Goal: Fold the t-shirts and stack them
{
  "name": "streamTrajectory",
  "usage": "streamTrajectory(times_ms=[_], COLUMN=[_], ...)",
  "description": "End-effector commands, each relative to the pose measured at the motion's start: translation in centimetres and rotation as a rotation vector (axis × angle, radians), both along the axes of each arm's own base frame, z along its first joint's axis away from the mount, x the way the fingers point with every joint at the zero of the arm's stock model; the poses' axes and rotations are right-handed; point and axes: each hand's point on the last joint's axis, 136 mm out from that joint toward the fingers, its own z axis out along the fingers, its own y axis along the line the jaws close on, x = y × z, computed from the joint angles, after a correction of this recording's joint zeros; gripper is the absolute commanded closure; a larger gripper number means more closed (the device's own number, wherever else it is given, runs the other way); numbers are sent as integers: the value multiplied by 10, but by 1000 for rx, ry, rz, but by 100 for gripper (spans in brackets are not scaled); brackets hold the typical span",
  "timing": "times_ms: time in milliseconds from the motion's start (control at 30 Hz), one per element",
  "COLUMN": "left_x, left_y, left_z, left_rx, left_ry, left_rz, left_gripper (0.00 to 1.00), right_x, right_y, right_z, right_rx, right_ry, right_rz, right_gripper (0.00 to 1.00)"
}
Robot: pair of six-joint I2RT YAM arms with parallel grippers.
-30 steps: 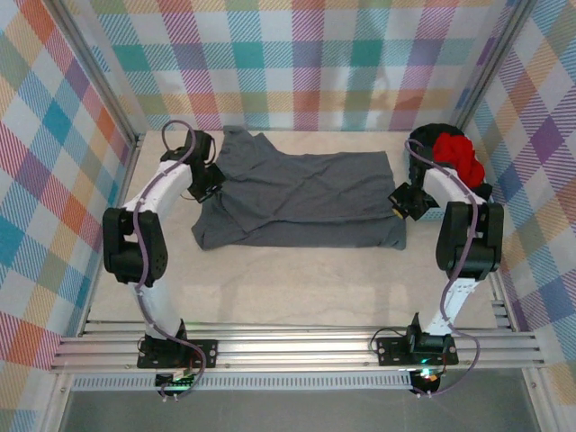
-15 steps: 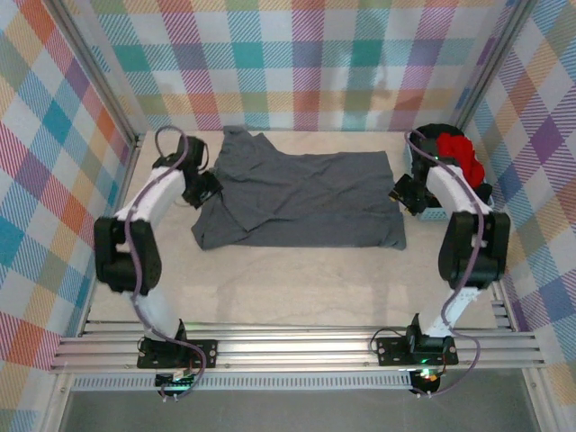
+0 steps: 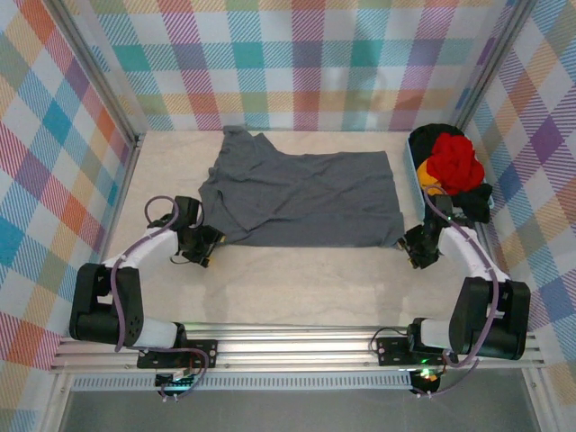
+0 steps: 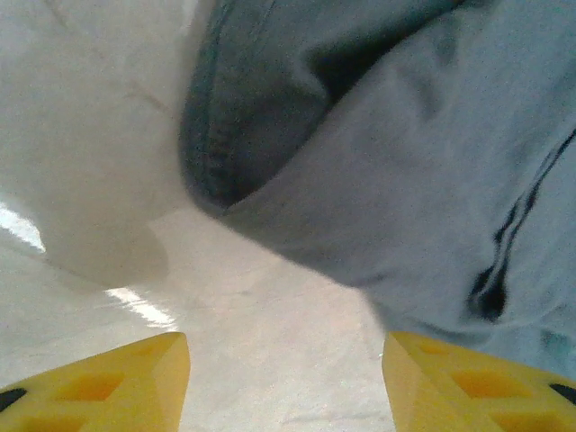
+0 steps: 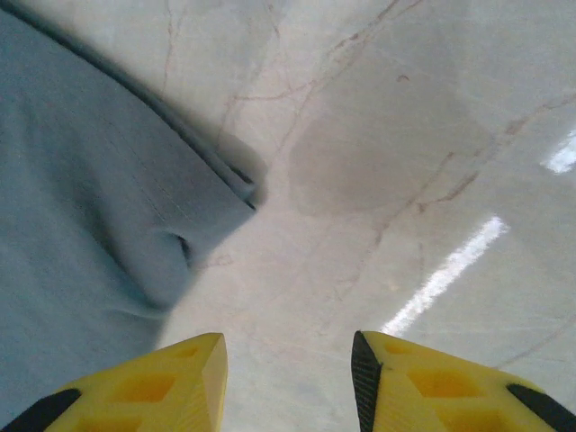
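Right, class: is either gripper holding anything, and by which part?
Nothing is held: the left gripper and right gripper stand open beside the grey t-shirt.

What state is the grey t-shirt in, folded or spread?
Folded: the grey t-shirt lies in half lengthwise on the table, wrinkled, one sleeve poking out far left.

walls (image 3: 306, 63): pastel plaid cloth on three sides | table (image 3: 306, 279): pale, veined, glossy | near edge: aluminium rails (image 3: 297, 346)
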Motion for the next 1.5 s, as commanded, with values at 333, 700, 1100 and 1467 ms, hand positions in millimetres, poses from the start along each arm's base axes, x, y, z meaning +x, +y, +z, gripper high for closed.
streamTrajectory(times_ms=[333, 700, 1100, 1467], left_x=[30, 34, 50, 53], left_y=[14, 25, 42, 41], left_z=[-9, -18, -22, -17], left_rx=[40, 77, 138, 134], left_ry=[-55, -35, -34, -47], left_rz=[71, 62, 67, 49], left_gripper=[61, 66, 81, 75], right_x=[13, 38, 63, 58], right_y=[2, 0, -11, 0], right_z=[-28, -35, -39, -20], right_rx=[113, 122, 59, 55], right_ry=[28, 4, -39, -48], right_rz=[-214, -221, -166, -126], right_gripper=[59, 62, 75, 66])
